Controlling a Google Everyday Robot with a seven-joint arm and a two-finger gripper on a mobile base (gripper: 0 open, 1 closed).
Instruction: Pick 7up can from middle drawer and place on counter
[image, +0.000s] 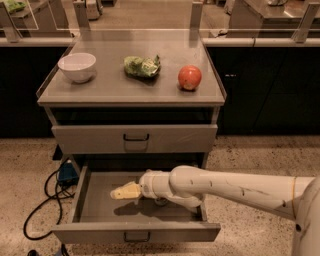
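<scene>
The middle drawer (90, 210) is pulled open below a closed drawer (135, 138). My white arm reaches into it from the right. My gripper (122, 192) is pale yellow, points left and hovers low over the drawer floor left of centre. The 7up can is almost hidden by my wrist. Only a small dark round bit (159, 201) shows under the arm, to the right of the gripper. Nothing shows inside the gripper. The counter (115, 87) is the grey cabinet top above.
On the counter stand a white bowl (77, 66) at left, a crumpled green bag (142, 66) in the middle and a red apple (190, 77) at right. Black cables and a blue plug (65, 172) lie on the floor left of the cabinet.
</scene>
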